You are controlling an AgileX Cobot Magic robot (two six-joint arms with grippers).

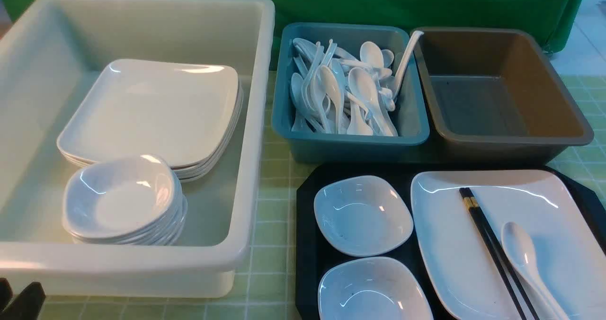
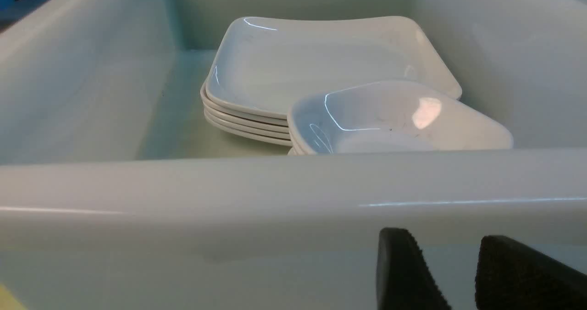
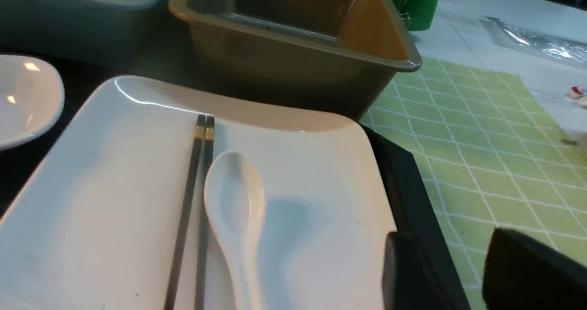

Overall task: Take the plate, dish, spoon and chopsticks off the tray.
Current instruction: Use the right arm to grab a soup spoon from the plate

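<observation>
The left gripper point(image 2: 447, 241) hangs by the smooth tub point(image 2: 275, 195), right gripper point(image 3: 451, 236) above the black tray point(image 3: 408, 195) rim; both gape empty.

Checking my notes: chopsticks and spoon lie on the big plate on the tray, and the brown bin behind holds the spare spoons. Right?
No: the brown bin is empty; the spare spoons sit in the teal bin, as the front view shows. The rest is right.

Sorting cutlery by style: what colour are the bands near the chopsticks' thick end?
Gold bands on black chopsticks; clearest in the right wrist view.
</observation>
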